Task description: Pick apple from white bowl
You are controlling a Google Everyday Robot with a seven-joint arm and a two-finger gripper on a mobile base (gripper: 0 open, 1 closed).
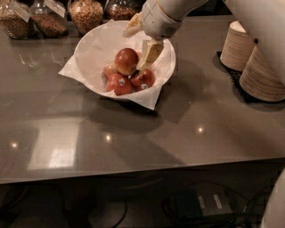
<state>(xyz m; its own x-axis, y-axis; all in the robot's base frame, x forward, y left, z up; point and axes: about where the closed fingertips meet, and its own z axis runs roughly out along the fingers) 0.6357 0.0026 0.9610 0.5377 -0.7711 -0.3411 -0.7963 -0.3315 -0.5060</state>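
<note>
The white bowl [95, 40], lined with crinkled white paper, stands on the grey counter at the upper left of centre. Several apples lie in it. The apple [126, 60], the largest one, red with a golden-brown blush, sits on top of the pile. Two smaller red apples with white stickers [119, 83] lie in front of it. My gripper [149, 54] hangs from the white arm over the bowl's right half, its cream fingers [151, 50] pointing down just right of the apple and above a stickered apple.
Jars of grains and nuts [87, 13] stand along the back edge behind the bowl. Stacks of cream paper bowls [262, 73] stand at the right on a dark mat. The white arm [254, 22] crosses the upper right.
</note>
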